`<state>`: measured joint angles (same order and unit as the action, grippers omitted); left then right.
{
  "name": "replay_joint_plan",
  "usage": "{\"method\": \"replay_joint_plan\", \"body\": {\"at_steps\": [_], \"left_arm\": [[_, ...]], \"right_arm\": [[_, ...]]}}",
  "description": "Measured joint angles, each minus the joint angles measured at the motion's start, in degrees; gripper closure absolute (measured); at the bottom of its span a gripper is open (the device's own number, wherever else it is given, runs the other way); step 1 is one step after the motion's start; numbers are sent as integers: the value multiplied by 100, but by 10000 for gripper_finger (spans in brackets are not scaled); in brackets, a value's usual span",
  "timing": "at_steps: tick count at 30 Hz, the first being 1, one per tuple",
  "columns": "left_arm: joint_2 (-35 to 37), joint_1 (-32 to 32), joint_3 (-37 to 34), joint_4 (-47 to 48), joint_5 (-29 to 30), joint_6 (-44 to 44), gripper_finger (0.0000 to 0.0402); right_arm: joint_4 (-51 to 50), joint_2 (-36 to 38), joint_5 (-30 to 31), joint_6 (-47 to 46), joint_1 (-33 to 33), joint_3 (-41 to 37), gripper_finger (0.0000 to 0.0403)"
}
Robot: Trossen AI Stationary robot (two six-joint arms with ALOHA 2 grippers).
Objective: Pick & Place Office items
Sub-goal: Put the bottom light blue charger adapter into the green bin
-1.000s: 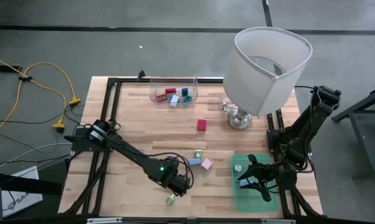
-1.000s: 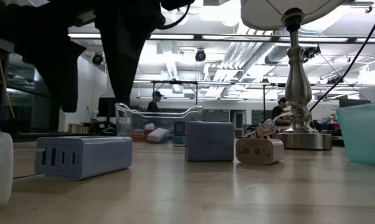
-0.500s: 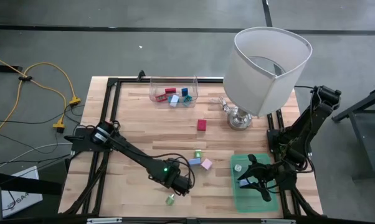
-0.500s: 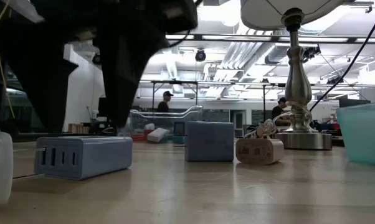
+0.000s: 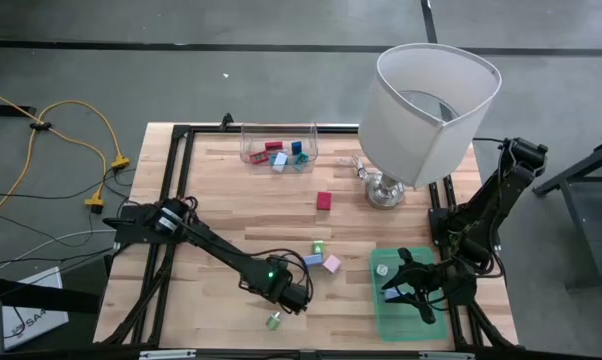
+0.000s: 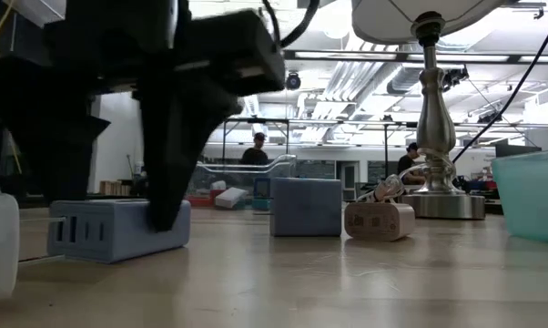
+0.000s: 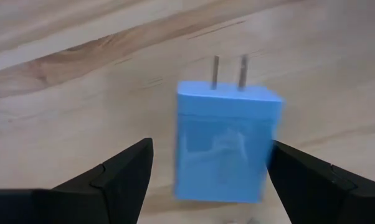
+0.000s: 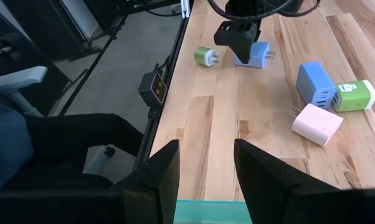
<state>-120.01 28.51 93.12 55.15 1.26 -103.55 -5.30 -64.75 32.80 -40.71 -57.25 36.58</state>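
Observation:
The office items are small plug-in chargers and blocks. My left gripper [image 5: 291,293] [image 7: 212,144] is open and low over a light-blue charger [image 7: 228,146] [image 6: 119,230] that lies flat on the table, prongs toward the far side. One finger stands on each side of the charger. On the table lie a green charger [image 5: 274,321], a green-white one [image 5: 318,247], a blue block [image 5: 312,260], a pink charger [image 5: 332,264] and a red block [image 5: 324,201]. My right gripper [image 5: 409,290] [image 8: 206,171] hangs open over a teal tray [image 5: 383,315]. My left gripper comes from above, pointing down, and straddles the light-blue charger's body [image 7: 262,155] across its width. One finger [image 7: 299,174] stands right at the charger's side, and the other [image 7: 122,171] is clearly apart from it. Whether any finger touches it, I cannot tell.
A clear bin [image 5: 279,150] at the far edge holds red and blue pieces. A big white lamp [image 5: 436,110] stands at the far right, with its metal base [image 6: 442,137] beside the tray. A white round piece [image 5: 382,268] lies in the tray. People move in the room behind.
My left gripper has come down from above the table onto the light-blue charger, and its open fingers now stand at the charger's sides. The right arm has kept still.

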Motion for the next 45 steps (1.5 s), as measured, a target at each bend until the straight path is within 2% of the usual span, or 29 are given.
{"method": "replay_joint_plan", "body": {"at_steps": [24,45], "left_arm": [[-168,22,11,-227,-101,669,105],[-168,52,11,-214,59,435,105]], "right_arm": [[-2,0,0,0,0,0,264],[-2,0,-1,0,0,0,264]]}}
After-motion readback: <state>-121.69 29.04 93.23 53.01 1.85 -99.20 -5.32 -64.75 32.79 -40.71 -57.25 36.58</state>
